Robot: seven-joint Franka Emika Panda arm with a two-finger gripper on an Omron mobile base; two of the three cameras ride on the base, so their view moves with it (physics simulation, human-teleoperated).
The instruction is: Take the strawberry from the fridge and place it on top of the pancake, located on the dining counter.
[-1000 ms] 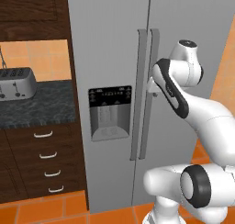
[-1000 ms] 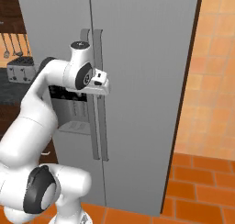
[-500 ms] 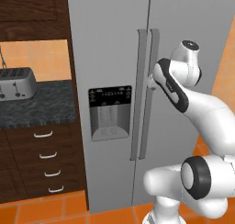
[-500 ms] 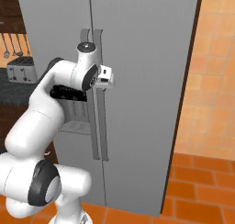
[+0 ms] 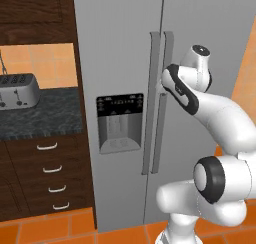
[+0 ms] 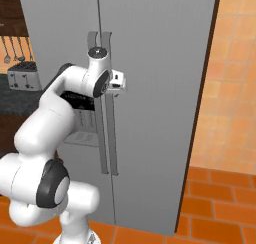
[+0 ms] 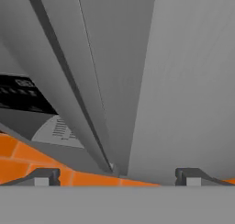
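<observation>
Grey brushed metal covers most of the scene: the fridge [image 5: 125, 63] stands tall with both doors closed, two long vertical handles [image 5: 159, 103] meeting at the centre seam, and a black-panelled water dispenser [image 5: 120, 122] set in its left door; whatever the fridge holds is hidden behind the shut doors. Orange tile makes up the floor [image 6: 220, 208] and the wall [image 6: 235, 73] to the right of the fridge; to the left, dark brown cabinets with white drawer pulls [image 5: 50, 178] carry a black speckled tabletop [image 5: 40, 113], with a silver toaster [image 5: 17, 90] near its back edge against an orange-tiled backsplash; in the right base view, utensils [image 6: 15, 48] hang on the wall above that toaster. The white arm reaches up to the handles, and the end effector [image 6: 120, 81] sits just at the right-hand handle, about a third of the way down; in the hand view its two dark fingertips [image 7: 43, 176] stand wide apart, released and grasping nothing, with the grey door surfaces and handle edges running up between them and a strip of orange floor below.
</observation>
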